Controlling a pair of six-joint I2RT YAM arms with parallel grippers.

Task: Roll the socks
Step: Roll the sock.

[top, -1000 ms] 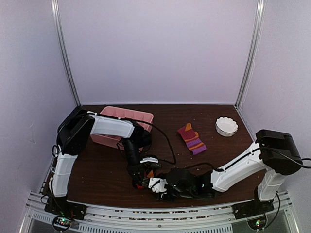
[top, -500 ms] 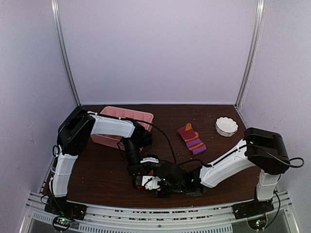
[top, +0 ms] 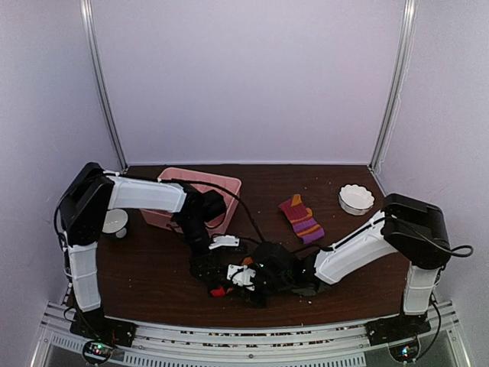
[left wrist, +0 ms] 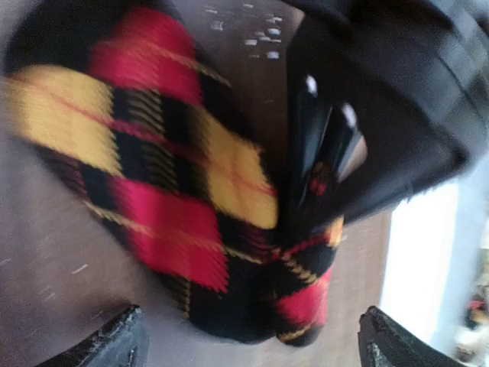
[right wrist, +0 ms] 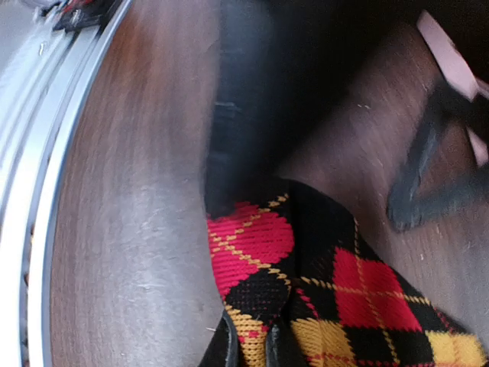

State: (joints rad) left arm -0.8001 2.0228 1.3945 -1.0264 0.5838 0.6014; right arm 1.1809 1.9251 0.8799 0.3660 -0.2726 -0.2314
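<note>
An argyle sock (left wrist: 191, 191) in red, yellow and black lies on the brown table near its front edge. My left gripper (left wrist: 252, 345) is open, its two fingertips wide apart on either side of the sock's near end and not touching it. My right gripper (right wrist: 254, 348) is shut on the sock's (right wrist: 336, 298) yellow and black edge. From above, both grippers, left (top: 208, 269) and right (top: 246, 281), meet over this sock (top: 218, 291), which is mostly hidden. A second sock (top: 300, 218), striped purple, orange and dark red, lies flat at mid-table, away from both grippers.
A pink tray (top: 221, 185) stands at the back left, partly behind my left arm. There is a white bowl (top: 356, 199) at the back right and a small white cup (top: 115, 222) at the left edge. The metal rail (right wrist: 46, 153) of the table's front edge runs close to the right gripper.
My left gripper has opened and let go of the argyle sock, and its arm has swung back to the left. My right gripper has moved left and shut on the sock's edge.
</note>
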